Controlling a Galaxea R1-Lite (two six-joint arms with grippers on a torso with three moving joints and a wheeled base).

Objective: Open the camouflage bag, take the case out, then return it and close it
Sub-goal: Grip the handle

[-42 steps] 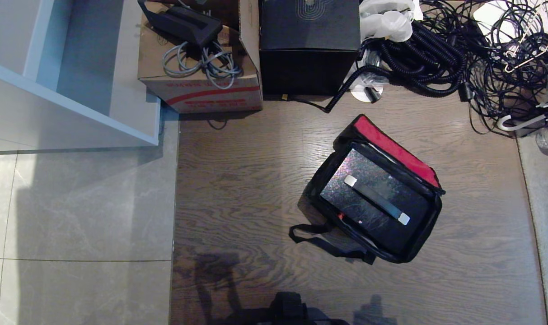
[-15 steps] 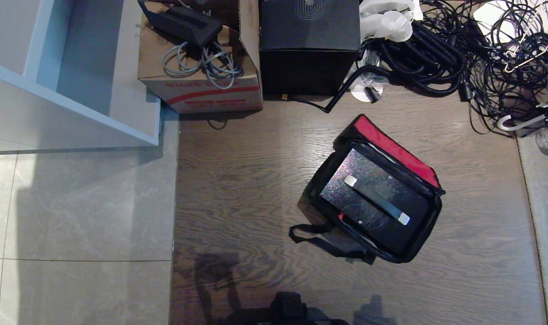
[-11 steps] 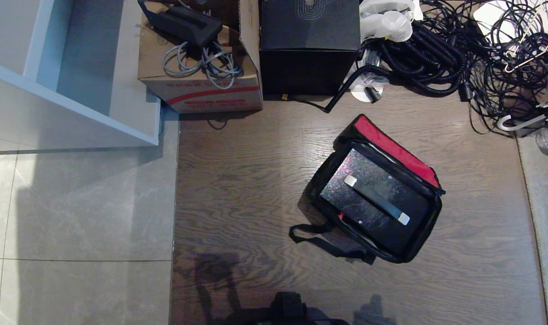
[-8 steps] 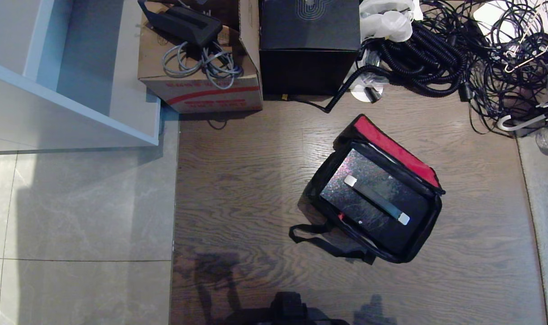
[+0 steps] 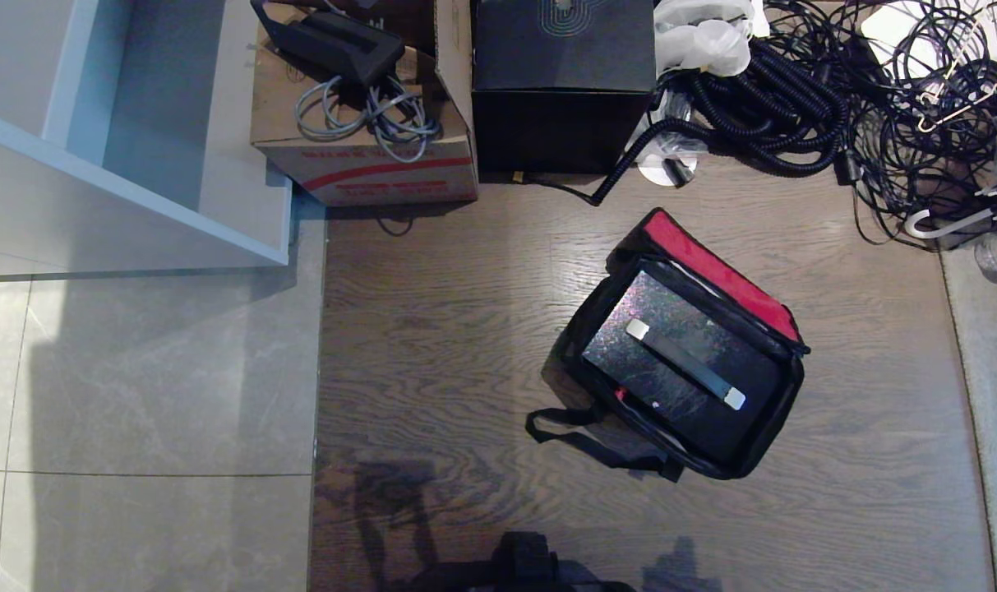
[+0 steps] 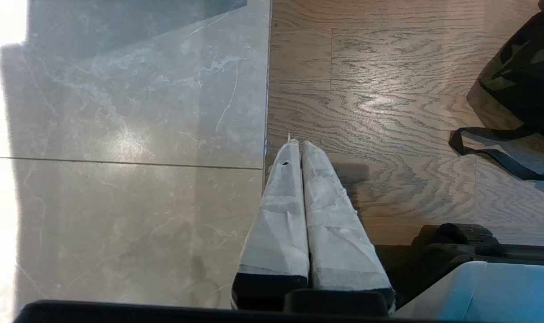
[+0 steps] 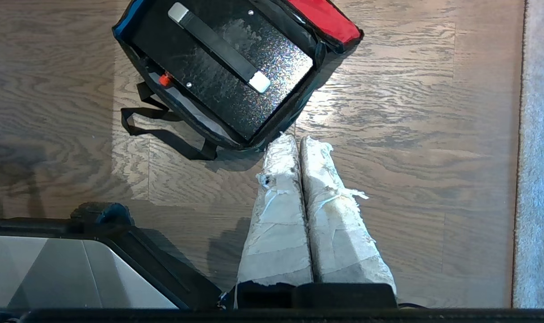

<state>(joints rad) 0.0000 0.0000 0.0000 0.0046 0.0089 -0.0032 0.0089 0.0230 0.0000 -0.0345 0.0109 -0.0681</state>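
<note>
The camouflage bag [image 5: 782, 419] stands open on the wooden floor, right of centre in the head view, its red lid flap [image 5: 716, 271] folded back. Inside lies the case [image 5: 630, 362], black and speckled, with a black handle [image 5: 683, 362] that has silver ends. A red zip pull [image 7: 165, 80] sits at the bag's near rim, and the black strap [image 5: 584, 444] trails on the floor. My right gripper [image 7: 298, 139] is shut and empty, above the floor just short of the bag's corner [image 7: 276, 130]. My left gripper [image 6: 300, 144] is shut and empty, well away from the bag [image 6: 527, 67].
A cardboard box [image 5: 366, 156] with cables, a plain black box [image 5: 564, 82] and a tangle of black cables [image 5: 835, 99] line the far side. A white cabinet [image 5: 136, 164] stands at the far left. Grey carpet [image 5: 995, 411] borders the right.
</note>
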